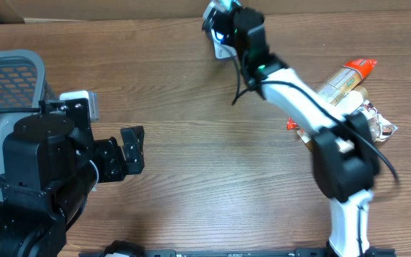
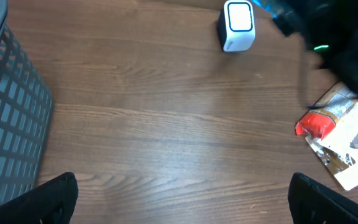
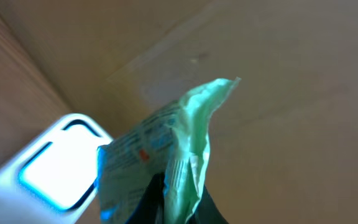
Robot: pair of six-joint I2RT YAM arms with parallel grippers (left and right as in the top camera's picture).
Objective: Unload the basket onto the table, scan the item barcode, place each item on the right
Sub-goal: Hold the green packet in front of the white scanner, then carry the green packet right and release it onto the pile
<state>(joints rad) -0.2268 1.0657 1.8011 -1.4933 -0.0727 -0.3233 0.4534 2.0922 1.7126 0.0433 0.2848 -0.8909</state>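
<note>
Right tool (image 3: 176,205) is pinching a pale green packet (image 3: 166,146) by its lower edge, fingers pressed together on the film. The packet is standing up out of the grip, seen almost edge-on, its printed face looking toward the scanner (image 3: 45,168). Scanner is sitting just behind and to one side of the packet, window glowing white; cannot tell whether the two are touching. A cardboard wall (image 3: 278,68) is closing off the view behind both. Reading this as the scan step itself: the item is being presented to the window at the far edge of the surface (image 2: 166,124). No barcode is showing from here, so whether it is facing the window is not settled. The next move is likely carrying the packet away to the pile of wrappers and letting it go. Farther out, a loose pile (image 2: 340,134) of wrappers is lying beside the right arm, a red-tipped tube (image 1: 344,80) among them, presumably already scanned. Farther still, left tool (image 2: 182,190) is hanging high over bare wood, fingers spread wide, carrying nothing. Farthest off, a grey mesh basket (image 1: 13,68) is standing at the left edge. Nothing is showing in the part that can be seen, though the left arm is covering its near half.
</note>
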